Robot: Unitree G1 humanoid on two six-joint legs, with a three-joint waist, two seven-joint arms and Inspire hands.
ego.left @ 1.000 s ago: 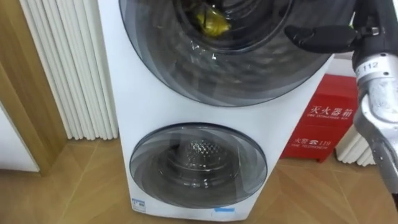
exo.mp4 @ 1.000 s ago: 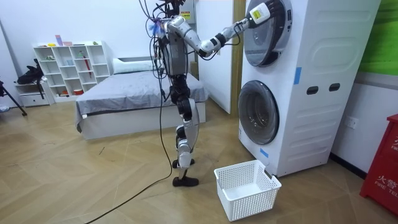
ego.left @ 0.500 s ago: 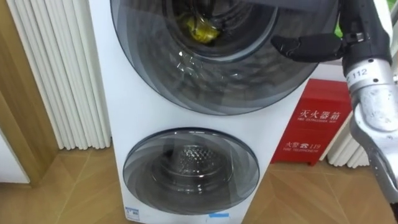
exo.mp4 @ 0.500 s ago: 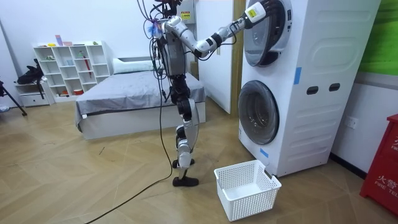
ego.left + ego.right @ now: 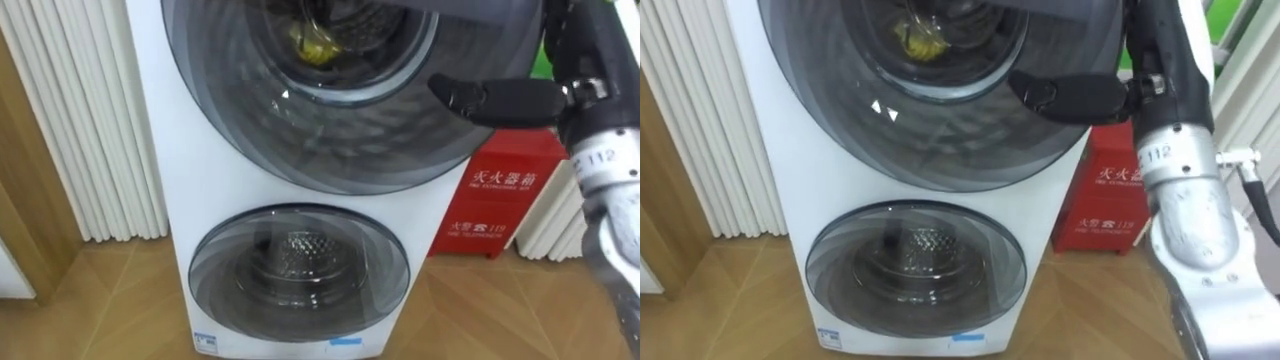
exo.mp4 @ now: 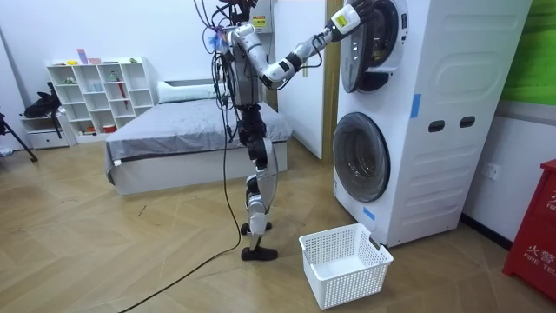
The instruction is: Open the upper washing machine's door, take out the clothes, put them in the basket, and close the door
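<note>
Right hand (image 5: 495, 100), dark fingers straight, rests on the right rim of the upper door (image 5: 250, 130). That door has swung further ajar than a second ago, per room view. Yellow cloth (image 5: 312, 42) sits in the drum (image 5: 372, 18) behind it; the opening looks too narrow yet for reaching in.

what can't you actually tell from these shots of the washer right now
Yellow cloth, eye views: the tinted upper door and the top edge hide its shape and any other clothes.
Right hand, eye views: whether it grips the door rim, dark on dark glass.
Lower drum, eye views: its floor, behind reflections.
</note>
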